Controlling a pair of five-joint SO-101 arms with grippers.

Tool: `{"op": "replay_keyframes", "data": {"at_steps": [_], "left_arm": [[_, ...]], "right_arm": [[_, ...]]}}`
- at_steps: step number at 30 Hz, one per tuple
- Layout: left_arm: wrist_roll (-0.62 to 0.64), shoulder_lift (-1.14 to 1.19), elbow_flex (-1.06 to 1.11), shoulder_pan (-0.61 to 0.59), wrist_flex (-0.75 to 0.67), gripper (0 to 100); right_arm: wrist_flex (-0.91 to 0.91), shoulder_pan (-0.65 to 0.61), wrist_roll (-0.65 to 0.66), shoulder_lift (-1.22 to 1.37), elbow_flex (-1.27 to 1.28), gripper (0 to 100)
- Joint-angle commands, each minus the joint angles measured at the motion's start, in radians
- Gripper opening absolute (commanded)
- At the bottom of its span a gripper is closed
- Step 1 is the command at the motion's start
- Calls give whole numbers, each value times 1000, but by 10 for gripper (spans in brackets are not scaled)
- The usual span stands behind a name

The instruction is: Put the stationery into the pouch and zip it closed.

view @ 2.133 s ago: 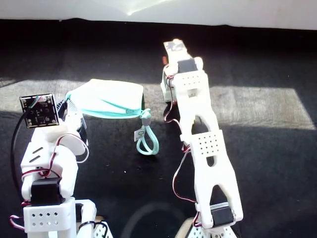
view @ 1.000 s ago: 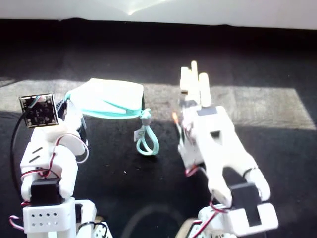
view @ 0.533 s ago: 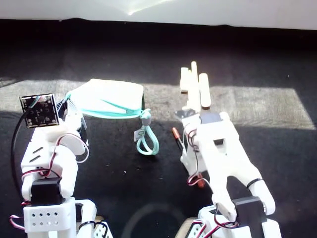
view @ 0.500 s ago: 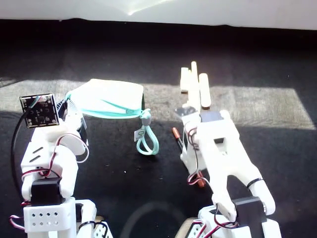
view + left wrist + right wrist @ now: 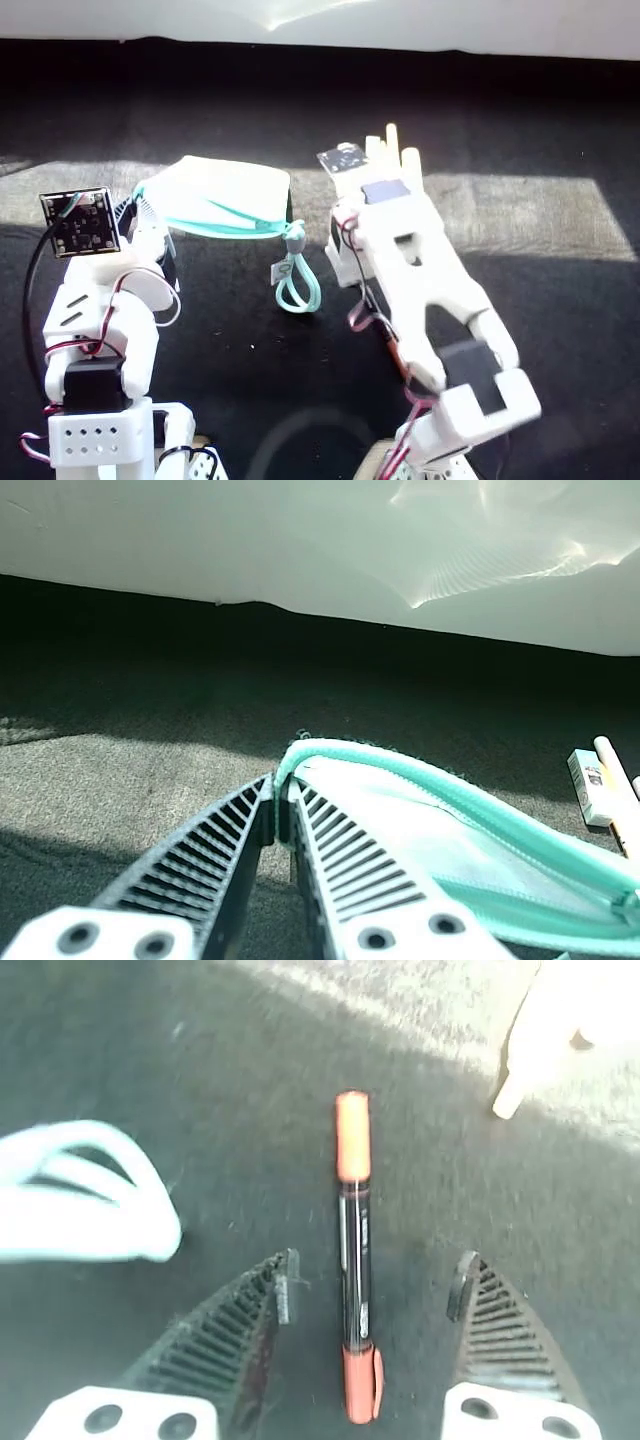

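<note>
A pen (image 5: 352,1250) with a black body and orange ends lies on the dark mat. My right gripper (image 5: 373,1280) is open just above it, one finger on either side, not touching it. The mint-trimmed white pouch (image 5: 225,195) lies at the back left, its zipper cord loop (image 5: 296,282) trailing toward the middle. My left gripper (image 5: 280,805) is shut on the pouch's edge (image 5: 300,755) at its left end (image 5: 145,205). In the high view the right arm (image 5: 405,245) covers most of the pen.
Several pale stationery pieces (image 5: 390,145) lie in the sunlit strip beyond the right arm, also seen past the pouch (image 5: 595,780). The cord loop (image 5: 90,1195) lies close beside the right gripper. A white wall edge (image 5: 320,20) bounds the mat at the back.
The right arm has swung left and forward, so it now covers most of the pen, which it only partly covered half a second ago. The left arm and pouch have not moved.
</note>
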Motion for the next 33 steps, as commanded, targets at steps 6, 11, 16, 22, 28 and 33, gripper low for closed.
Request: {"op": "replay_keyframes", "data": {"at_steps": [6,11,16,22,28,33], "left_arm": [[-6,-10,-5,-2,-25,10],[-6,-10,-5,-2,-25,10],[-6,-10,-5,-2,-25,10],[-6,-10,-5,-2,-25,10],[-6,-1,-4,-2,-20,10],[-6,1,-7,-5,-17,10]], "right_arm": [[-5,-12,-14,278,-240,118],[-5,-12,-14,374,-300,115],[-13,-7,-12,426,-338,115],[-10,-7,-8,496,-377,68],[-4,-7,-12,403,-371,7],[15,-7,-14,96,-349,6]]}}
